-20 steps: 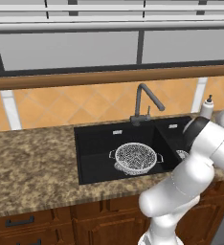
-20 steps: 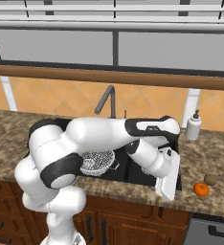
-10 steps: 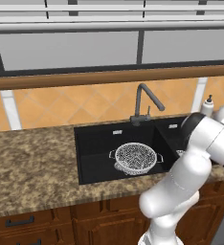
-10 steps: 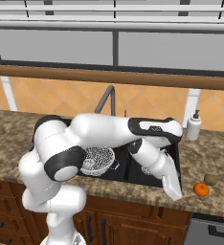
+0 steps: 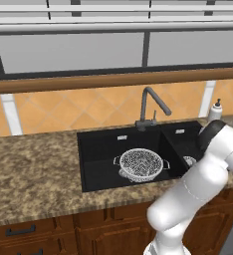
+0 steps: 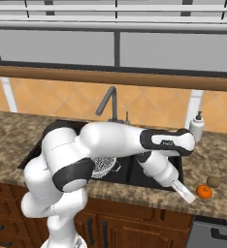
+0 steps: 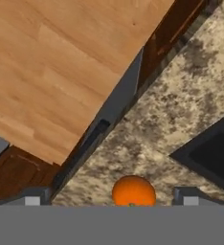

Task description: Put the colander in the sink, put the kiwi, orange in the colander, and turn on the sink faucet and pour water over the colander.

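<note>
The silver mesh colander (image 5: 138, 164) sits in the wide left basin of the black sink (image 5: 99, 149), below the dark faucet (image 5: 151, 105), which runs no water. On the counter right of the sink lie the orange (image 6: 203, 192) and, just behind it, the brown kiwi (image 6: 213, 181). My gripper (image 6: 187, 196) reaches down over the counter beside the orange. In the hand view it is open (image 7: 111, 201), and the orange (image 7: 133, 191) lies between the two fingertips, untouched. My arm hides most of the colander (image 6: 104, 165) in the right base view.
A white soap bottle (image 6: 197, 127) stands at the back right of the sink. A corner of the narrower basin (image 7: 213, 154) lies close to the hand. The counter's front edge, dark cabinet fronts and wood floor (image 7: 61, 62) are just past the orange.
My hand has swung right and lower, from over the sink's right edge to the counter beside the orange. The jaws stayed open. Colander and fruit have not moved.
</note>
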Robot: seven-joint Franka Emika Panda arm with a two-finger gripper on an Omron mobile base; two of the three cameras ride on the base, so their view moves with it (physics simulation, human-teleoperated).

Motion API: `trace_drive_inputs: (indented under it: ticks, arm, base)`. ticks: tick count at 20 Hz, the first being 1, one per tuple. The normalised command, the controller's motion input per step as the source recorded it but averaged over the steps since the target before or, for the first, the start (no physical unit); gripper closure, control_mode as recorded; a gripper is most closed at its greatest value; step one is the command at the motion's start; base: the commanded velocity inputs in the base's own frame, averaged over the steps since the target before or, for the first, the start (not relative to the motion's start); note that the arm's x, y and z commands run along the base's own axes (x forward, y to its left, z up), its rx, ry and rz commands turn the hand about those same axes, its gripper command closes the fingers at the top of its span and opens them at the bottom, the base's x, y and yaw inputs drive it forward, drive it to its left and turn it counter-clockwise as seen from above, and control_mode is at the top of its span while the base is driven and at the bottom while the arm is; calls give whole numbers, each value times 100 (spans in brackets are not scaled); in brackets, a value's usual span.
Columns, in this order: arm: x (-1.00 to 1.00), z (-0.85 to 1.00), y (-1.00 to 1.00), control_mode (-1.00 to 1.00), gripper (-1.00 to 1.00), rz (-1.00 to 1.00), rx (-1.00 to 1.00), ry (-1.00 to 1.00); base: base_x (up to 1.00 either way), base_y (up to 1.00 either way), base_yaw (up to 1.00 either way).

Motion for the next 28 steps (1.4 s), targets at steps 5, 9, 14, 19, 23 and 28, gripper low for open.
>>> trace_drive_inputs:
  ticks: [5, 9, 14, 19, 23, 28]
  arm:
    - [24, 21, -48, -100, -100, 27, 22, 17]
    - [25, 32, -47, -100, -100, 15, 26, 11]
    - [10, 41, -59, -100, -100, 11, 24, 13]
    - [0, 54, -81, -100, -100, 4, 22, 18]
    - [1, 61, -77, -100, -100, 1, 22, 14]
    - [17, 64, -77, -100, -100, 0, 24, 12]
  base:
    - [0, 0, 0]
    - [0, 0, 0]
    - [0, 0, 0]
    - [0, 0, 0]
    - [0, 0, 0]
    - [0, 0, 0]
